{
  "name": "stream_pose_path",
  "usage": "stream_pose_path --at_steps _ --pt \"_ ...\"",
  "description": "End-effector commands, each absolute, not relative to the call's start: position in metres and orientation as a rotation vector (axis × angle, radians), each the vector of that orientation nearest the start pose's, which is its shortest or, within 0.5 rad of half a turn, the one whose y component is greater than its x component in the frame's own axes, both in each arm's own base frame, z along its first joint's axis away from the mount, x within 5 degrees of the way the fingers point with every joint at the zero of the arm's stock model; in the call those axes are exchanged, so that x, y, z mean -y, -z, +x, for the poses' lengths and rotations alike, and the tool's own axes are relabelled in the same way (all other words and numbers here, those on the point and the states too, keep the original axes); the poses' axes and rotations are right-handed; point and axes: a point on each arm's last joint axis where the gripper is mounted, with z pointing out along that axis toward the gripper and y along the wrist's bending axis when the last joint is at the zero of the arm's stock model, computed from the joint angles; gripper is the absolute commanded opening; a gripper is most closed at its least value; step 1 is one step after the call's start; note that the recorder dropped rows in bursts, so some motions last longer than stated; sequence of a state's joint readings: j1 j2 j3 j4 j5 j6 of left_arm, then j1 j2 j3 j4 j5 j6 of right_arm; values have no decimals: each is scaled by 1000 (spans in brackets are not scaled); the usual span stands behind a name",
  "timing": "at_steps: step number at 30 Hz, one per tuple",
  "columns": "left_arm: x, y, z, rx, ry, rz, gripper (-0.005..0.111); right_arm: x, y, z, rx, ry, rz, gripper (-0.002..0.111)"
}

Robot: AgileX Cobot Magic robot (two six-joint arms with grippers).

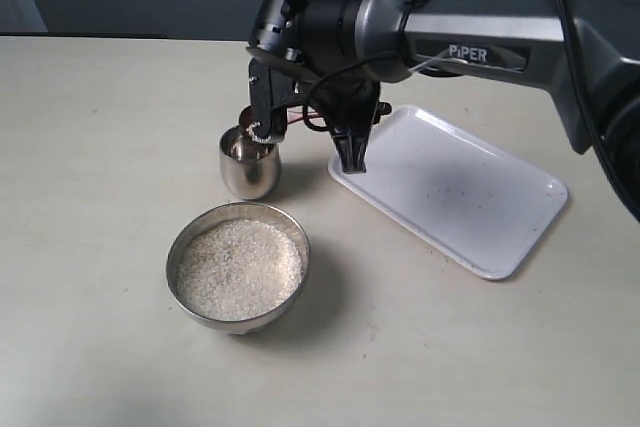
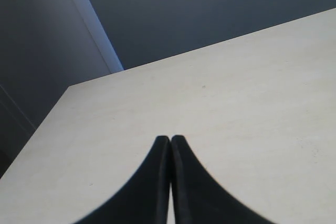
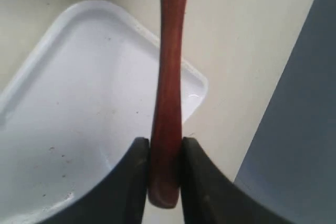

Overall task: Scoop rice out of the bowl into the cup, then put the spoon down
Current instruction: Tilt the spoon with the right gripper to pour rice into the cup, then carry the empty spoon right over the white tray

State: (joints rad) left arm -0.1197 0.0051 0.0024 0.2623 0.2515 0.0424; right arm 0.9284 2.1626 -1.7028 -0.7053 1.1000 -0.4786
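The steel bowl (image 1: 178, 247) sits near the table's front, filled with white rice (image 1: 238, 267). Just behind it stands the small steel cup (image 1: 248, 169). My right gripper (image 1: 352, 153) (image 3: 161, 142) reaches across from the right and is shut on the end of the reddish-brown spoon's handle (image 3: 169, 66). The spoon (image 1: 243, 113) runs toward the cup, and its head shows only as a dark red bit over the cup's rim, mostly hidden by the wrist. My left gripper (image 2: 170, 139) is shut on nothing over bare table, out of the exterior view.
A white rectangular tray (image 1: 470, 197) (image 3: 79, 103) lies to the right of the cup, under the right arm. The pale table (image 1: 90, 147) runs out to the left and front. A table edge and a dark wall show in the left wrist view.
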Motion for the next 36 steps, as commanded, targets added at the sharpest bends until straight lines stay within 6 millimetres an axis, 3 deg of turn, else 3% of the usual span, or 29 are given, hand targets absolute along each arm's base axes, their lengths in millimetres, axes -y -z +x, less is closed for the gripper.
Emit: stream_pose_path --at_steps 1,12,36 --pt "1 -192 56 -1693 -180 305 1 -331 -188 300 -1779 952 -2078 -1" --pt "1 -192 56 -1693 -180 305 1 -341 -194 295 -1684 1061 -2006 -1" --pt "1 -192 56 -1693 -180 305 1 -344 -200 285 -1679 1175 -1935 -1"
